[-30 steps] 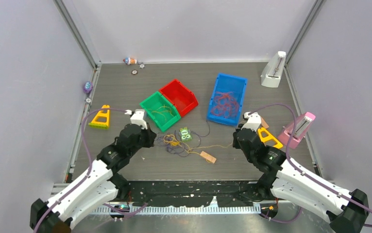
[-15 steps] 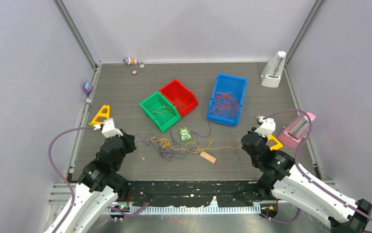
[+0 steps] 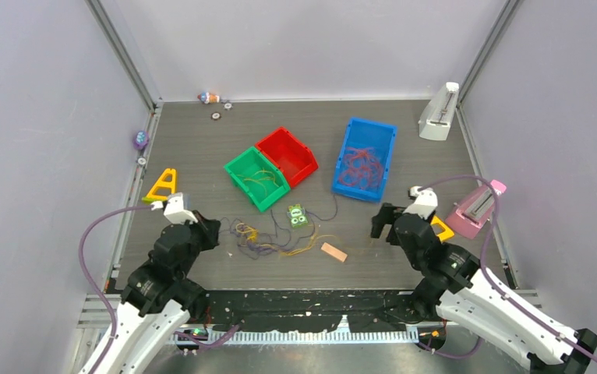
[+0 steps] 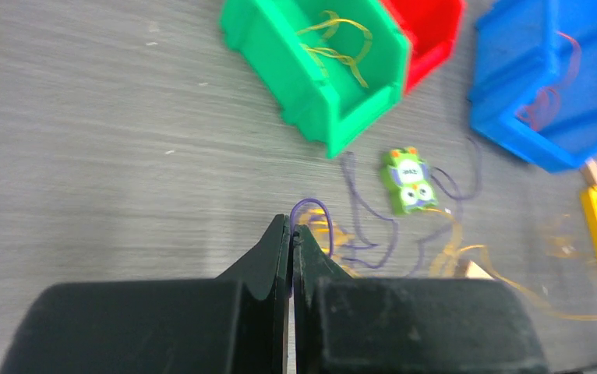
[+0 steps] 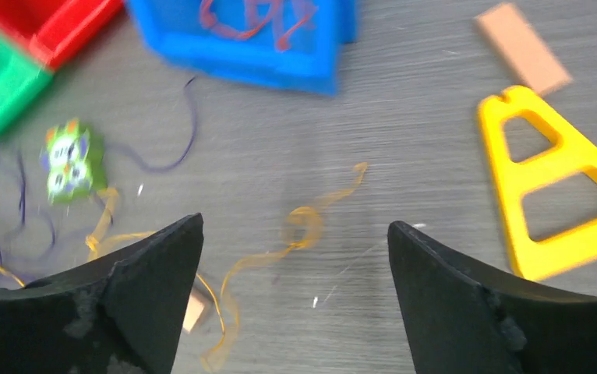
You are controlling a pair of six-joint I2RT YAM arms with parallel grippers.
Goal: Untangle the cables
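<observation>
A loose tangle of yellow and purple cables [image 3: 276, 238] lies on the table between the arms. My left gripper [image 3: 216, 228] is at its left end, shut on a purple cable [image 4: 312, 209] that loops out of the fingertips [image 4: 290, 227]. My right gripper [image 3: 381, 222] is to the right of the tangle, open and empty [image 5: 293, 226]. A curled yellow cable [image 5: 303, 227] is flying through the air under the gap. Orange-red cables [image 3: 358, 167] fill the blue bin [image 3: 373, 125], and yellow ones [image 3: 261, 178] lie in the green bin [image 3: 237, 167].
A red bin [image 3: 299, 148] adjoins the green one. A green owl toy [image 3: 297, 216] and a tan block [image 3: 333, 252] sit among the cables. Yellow triangles lie at the left [image 3: 161, 185] and by my right wrist [image 3: 440, 227]. White [image 3: 438, 113] and pink [image 3: 478, 206] stands are at right.
My left arm drew back to the left with the purple cable, dragging the tangle leftward. My right gripper opened and let go of the yellow cable, which sprang back.
</observation>
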